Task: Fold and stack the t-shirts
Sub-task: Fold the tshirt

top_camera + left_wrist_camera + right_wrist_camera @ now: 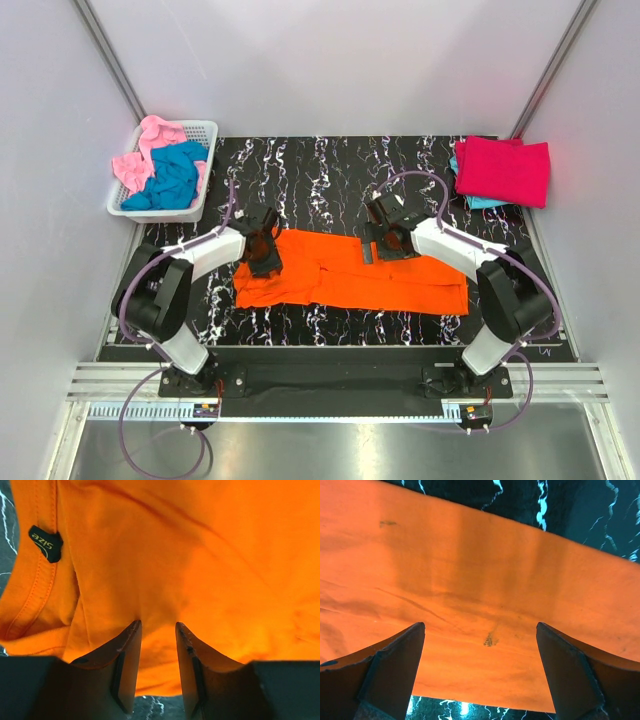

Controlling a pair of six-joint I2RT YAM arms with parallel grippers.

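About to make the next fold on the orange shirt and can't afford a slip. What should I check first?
1. Right hand open above the orange t-shirt: ok.
2. Left hand gripping the collar end: cannot tell; fingers narrowly apart, cloth at their tips.
3. Orange t-shirt spread as a strip on the table: ok.
4. Folded crimson-pink t-shirt at far right, nothing on it: ok.
5. Both hands clear of the white basket: ok.

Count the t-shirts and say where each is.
5: orange t-shirt spread mid-table; crimson t-shirt folded far right atop light blue t-shirt; pink t-shirt and teal t-shirt in the basket. More may hide there.
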